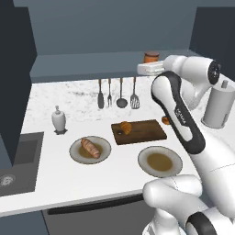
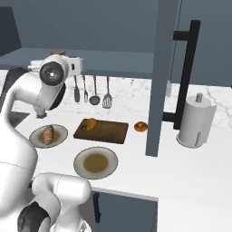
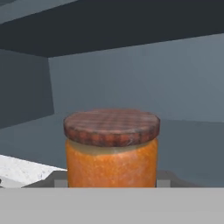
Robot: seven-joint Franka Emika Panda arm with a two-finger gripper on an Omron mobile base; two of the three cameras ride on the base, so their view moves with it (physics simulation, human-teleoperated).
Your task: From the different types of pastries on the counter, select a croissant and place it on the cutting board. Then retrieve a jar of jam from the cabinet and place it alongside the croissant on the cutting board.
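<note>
The hand reaches into the cabinet at the jam jar, whether clenched I cannot tell. Croissant sits on the cutting board (first half done). Grip below the lid, lift straight.

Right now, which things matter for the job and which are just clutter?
Job:
croissant
cutting board
jam jar
gripper

Clutter:
two plates, one holding a pastry
paper towel roll
hanging utensils
bagel
</note>
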